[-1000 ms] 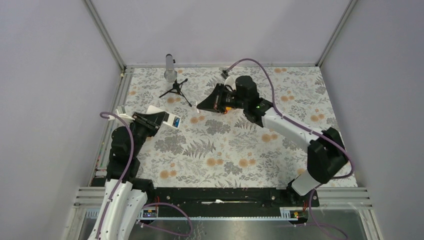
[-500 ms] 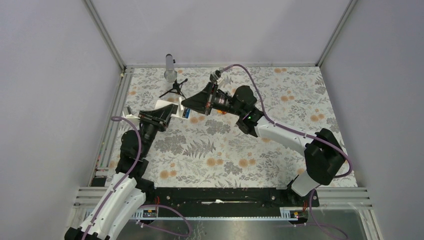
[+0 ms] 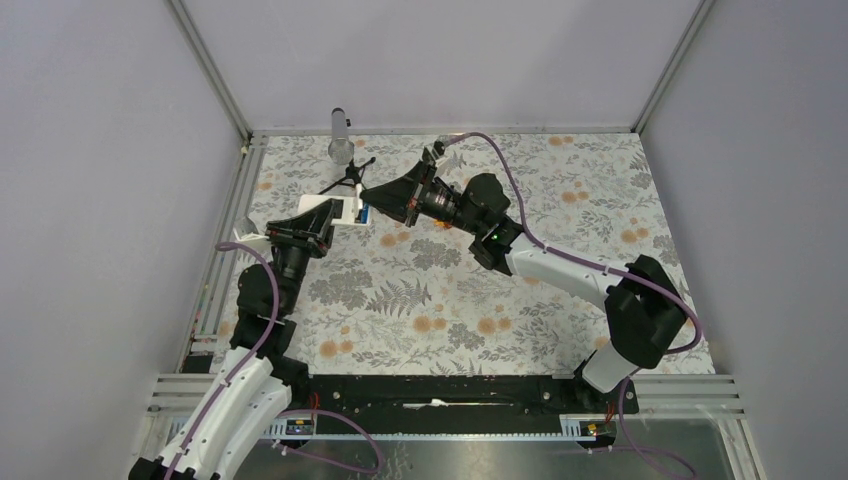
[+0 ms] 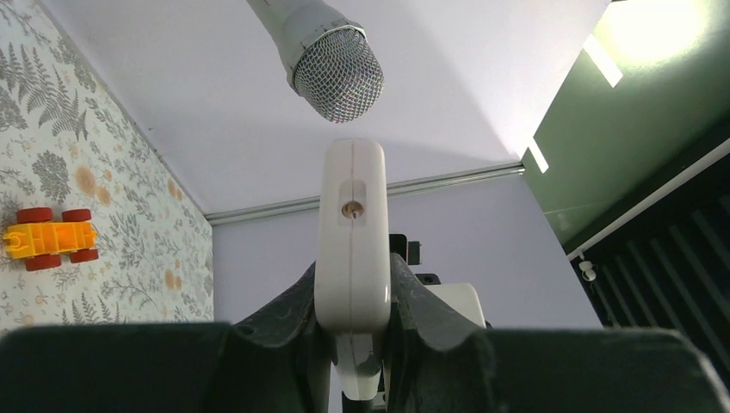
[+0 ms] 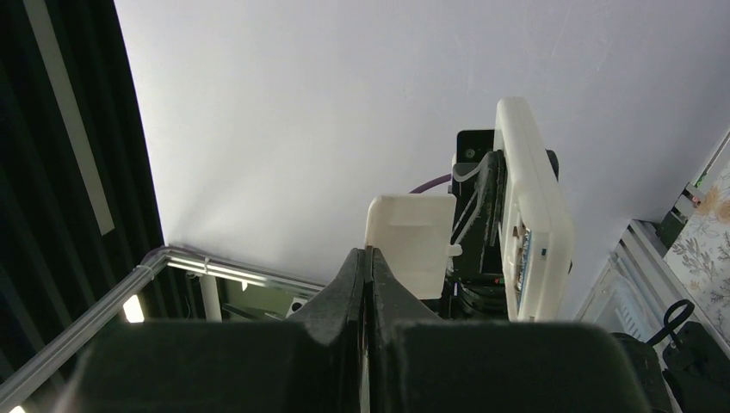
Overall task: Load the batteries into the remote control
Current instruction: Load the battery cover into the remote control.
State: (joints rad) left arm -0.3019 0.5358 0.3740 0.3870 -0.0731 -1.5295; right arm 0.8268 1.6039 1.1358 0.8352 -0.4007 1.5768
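My left gripper [image 3: 318,226] is shut on the white remote control [image 3: 338,211] and holds it raised off the table. In the left wrist view the remote [image 4: 352,241] stands edge-on between the fingers of the left gripper [image 4: 353,288]. My right gripper [image 3: 372,194] is shut on a small flat white cover piece [image 5: 411,243], right next to the remote. In the right wrist view the right gripper [image 5: 368,258] faces the remote's [image 5: 541,206] open back, where a blue battery [image 5: 525,251] shows. The dark battery cannot be made out.
A microphone [image 3: 340,138] on a small black tripod [image 3: 352,181] stands at the back left, just behind the remote; its head [image 4: 334,71] is close behind the remote. An orange toy car [image 4: 49,238] lies on the flowered table cover. Walls enclose the table.
My left gripper has carried the remote up and toward the back. My right gripper has swung left with the cover piece and now sits right beside the remote.
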